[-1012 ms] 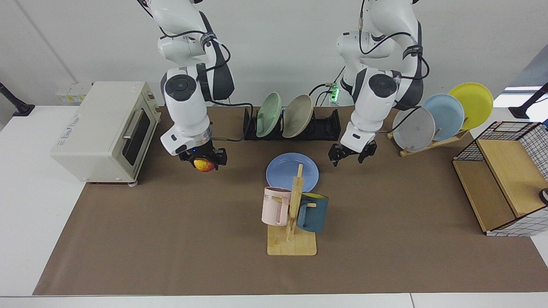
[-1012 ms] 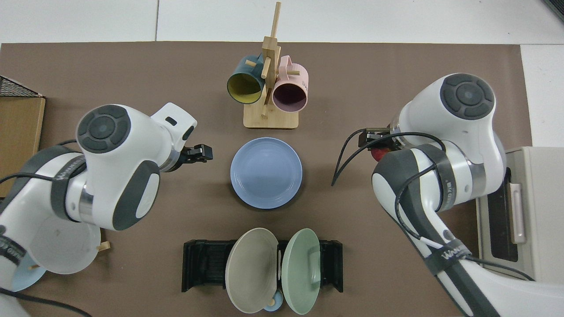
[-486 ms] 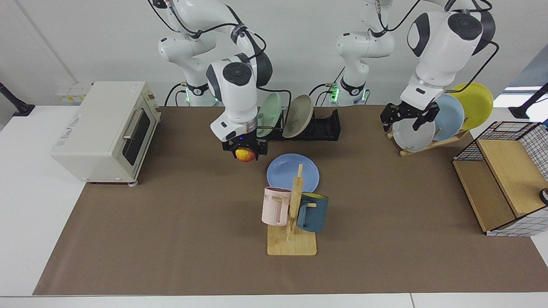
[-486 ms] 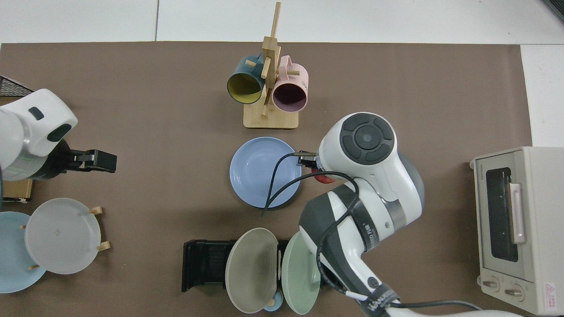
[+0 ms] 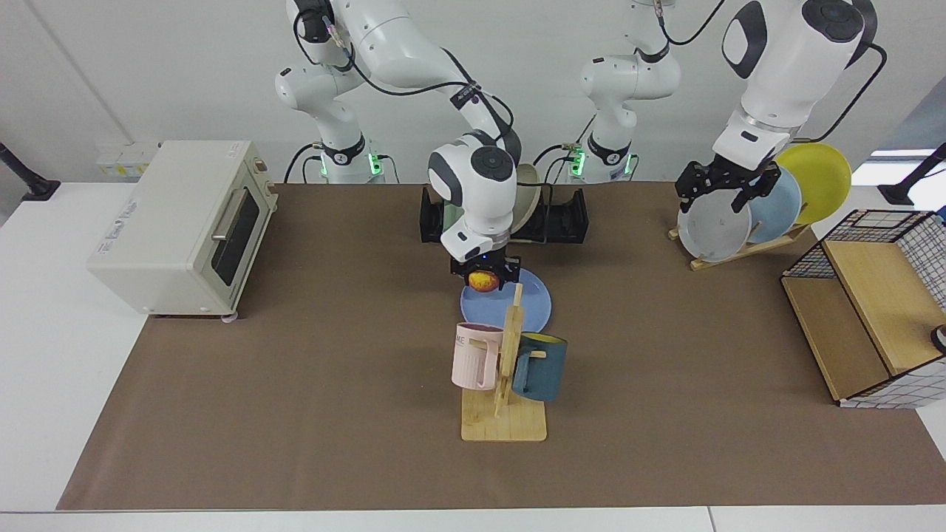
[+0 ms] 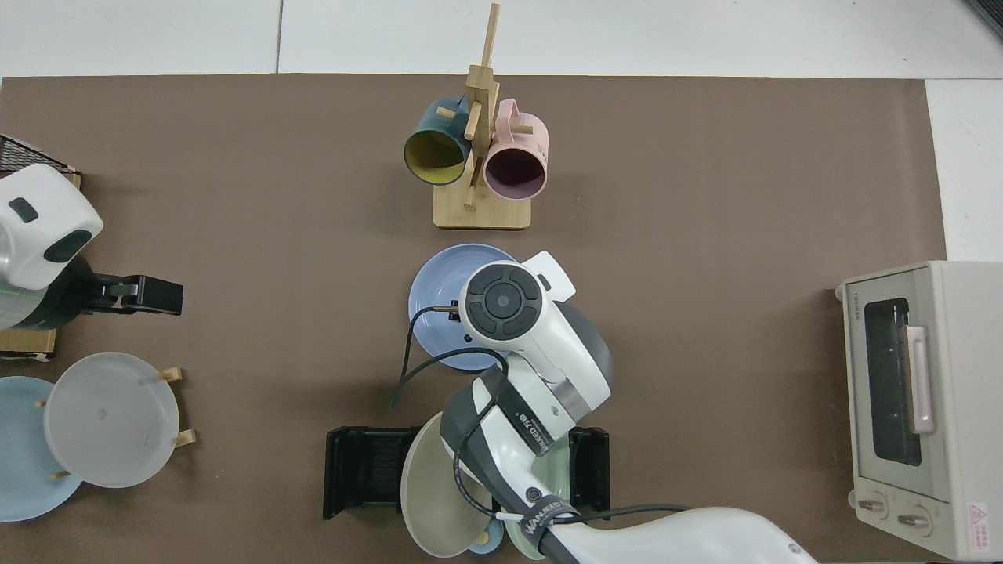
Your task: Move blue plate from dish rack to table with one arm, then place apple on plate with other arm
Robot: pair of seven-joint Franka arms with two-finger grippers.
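The blue plate (image 5: 529, 300) (image 6: 436, 287) lies flat on the brown table (image 5: 295, 369), in front of the black dish rack (image 5: 569, 214) (image 6: 362, 470). My right gripper (image 5: 484, 285) hangs just above the plate's far-left part, shut on the red-and-yellow apple (image 5: 483, 280). From above, the right arm's wrist hides both the apple and this gripper. My left gripper (image 5: 727, 188) (image 6: 150, 295) is raised far off beside the wooden plate stand, open and holding nothing.
A mug tree (image 5: 506, 369) with a pink and a dark blue mug stands just in front of the plate. The plate stand (image 5: 746, 222) holds grey, pale blue and yellow plates. A toaster oven (image 5: 185, 222) and a wire basket (image 5: 872, 295) flank the table.
The right arm has carried the apple sideways from beside the plate to over it. The left arm has lifted well up near the plate stand.
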